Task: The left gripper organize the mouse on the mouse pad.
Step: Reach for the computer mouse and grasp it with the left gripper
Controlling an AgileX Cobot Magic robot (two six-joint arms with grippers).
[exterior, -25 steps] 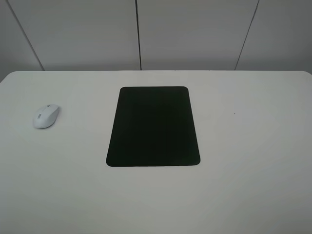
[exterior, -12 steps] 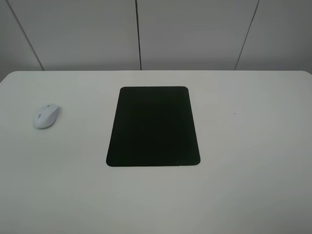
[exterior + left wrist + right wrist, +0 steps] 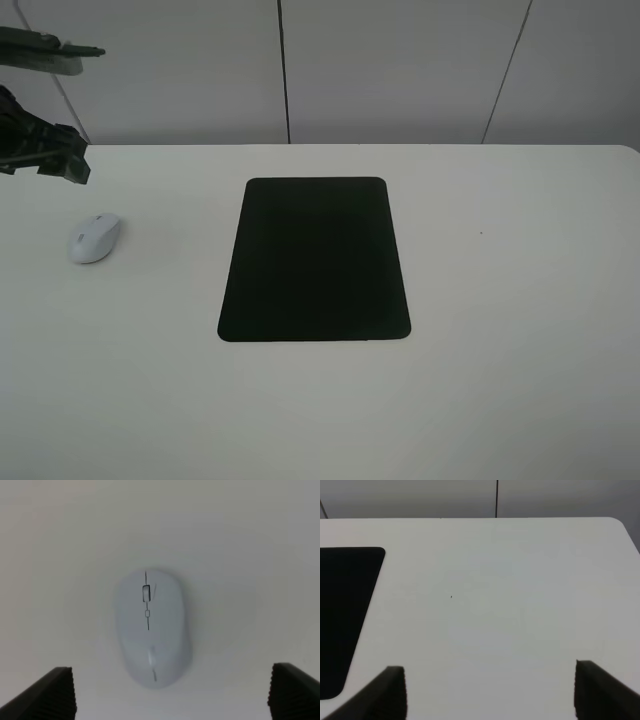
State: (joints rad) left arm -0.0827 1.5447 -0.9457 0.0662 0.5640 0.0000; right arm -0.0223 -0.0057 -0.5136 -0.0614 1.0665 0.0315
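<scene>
- The left end effector hovers over the mouse, fingers wide apart (touching nothing).
- The mouse lies near the table's left edge, well apart from the mouse pad, with bare table between.
- The right end effector is also spread.

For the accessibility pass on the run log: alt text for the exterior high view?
A white mouse lies on the white table, left of and apart from the bare black mouse pad. The open left gripper shows at the picture's upper left, not touching the mouse.
</scene>
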